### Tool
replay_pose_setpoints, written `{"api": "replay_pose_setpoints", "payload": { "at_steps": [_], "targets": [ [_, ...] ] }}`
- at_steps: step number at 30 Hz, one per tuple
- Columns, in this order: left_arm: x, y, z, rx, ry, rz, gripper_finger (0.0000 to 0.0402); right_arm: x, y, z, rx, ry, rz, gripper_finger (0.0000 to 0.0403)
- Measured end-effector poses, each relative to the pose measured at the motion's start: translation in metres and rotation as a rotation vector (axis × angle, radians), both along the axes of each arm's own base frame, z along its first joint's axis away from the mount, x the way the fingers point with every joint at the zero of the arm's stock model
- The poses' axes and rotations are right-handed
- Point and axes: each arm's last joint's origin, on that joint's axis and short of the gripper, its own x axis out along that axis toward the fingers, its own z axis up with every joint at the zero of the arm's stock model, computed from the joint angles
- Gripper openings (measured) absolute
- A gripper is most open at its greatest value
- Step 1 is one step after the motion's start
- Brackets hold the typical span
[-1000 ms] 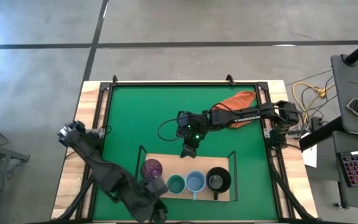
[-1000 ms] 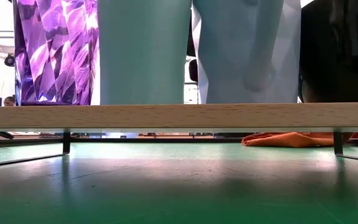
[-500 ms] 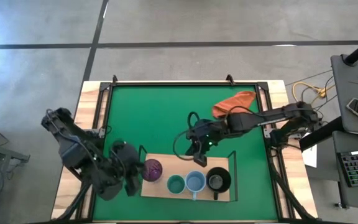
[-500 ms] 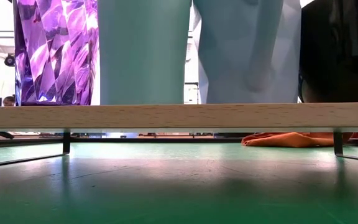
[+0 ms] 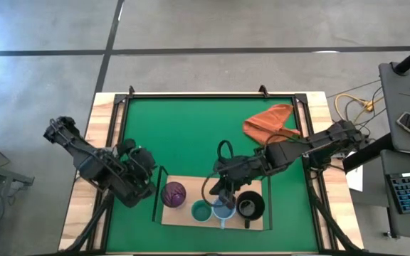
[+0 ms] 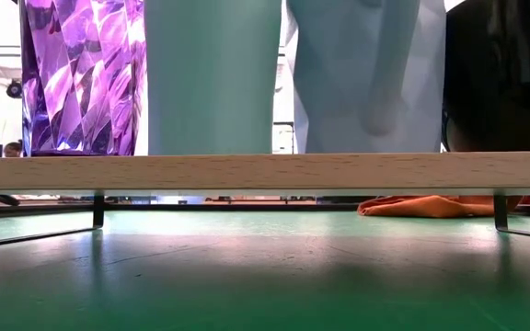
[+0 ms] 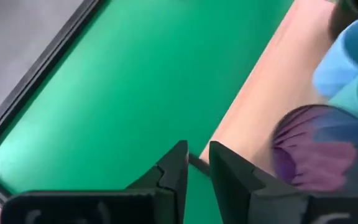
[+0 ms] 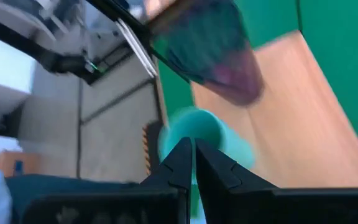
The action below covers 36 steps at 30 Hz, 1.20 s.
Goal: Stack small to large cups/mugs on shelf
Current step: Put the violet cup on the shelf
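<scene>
Four vessels stand in a row on the light-wood shelf: the purple tumbler, the pale teal cup, the light blue mug and the black mug. The low view shows them side by side on the board. My right gripper is shut and hangs over the far rims of the teal cup and the blue mug. My left gripper is off the shelf's left end, beside the tumbler, its fingers a narrow gap apart and empty. My right gripper points its shut fingertips down toward the teal cup's rim. They do not touch it, but I cannot tell whether they touch the blue mug beside it.
An orange-red cloth lies on the green mat at the far right. Thin black uprights stand at the shelf's ends. A black frame borders the mat.
My right gripper has moved toward the table's near edge, from the open mat to above the teal cup and blue mug. My left arm has swung from the near edge up and toward the left, so its gripper now lies beside the shelf's left end. The cups have stayed put.
</scene>
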Motion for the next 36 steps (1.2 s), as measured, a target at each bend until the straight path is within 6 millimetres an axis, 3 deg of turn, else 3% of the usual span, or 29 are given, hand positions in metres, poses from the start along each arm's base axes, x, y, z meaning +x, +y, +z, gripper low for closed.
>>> {"api": "replay_pose_setpoints", "payload": {
  "at_steps": [3,9,17,23,29,36],
  "targets": [
    [-0.005,0.008,-0.011,0.001,0.062,-0.01,0.0052,-0.001,0.006,0.012,0.028,-0.031,-0.026,0.0013],
    [-0.007,0.011,-0.032,0.016,0.081,-0.104,0.0052,0.01,0.016,0.014,0.128,-0.013,-0.079,0.0013],
    [-0.001,0.014,-0.048,0.004,0.036,-0.227,0.0052,0.02,0.048,0.005,0.172,0.038,-0.047,0.0013],
    [0.002,0.023,-0.052,-0.014,-0.007,-0.316,0.0052,0.015,0.069,-0.01,0.185,0.175,-0.075,0.0013],
    [0.008,0.03,-0.06,-0.046,-0.011,-0.37,0.0052,0.014,0.091,-0.019,0.236,0.194,-0.089,0.0013],
    [0.022,0.03,-0.069,-0.08,-0.039,-0.456,0.0052,0.023,0.104,-0.032,0.261,0.199,-0.106,0.0013]
  ]
}}
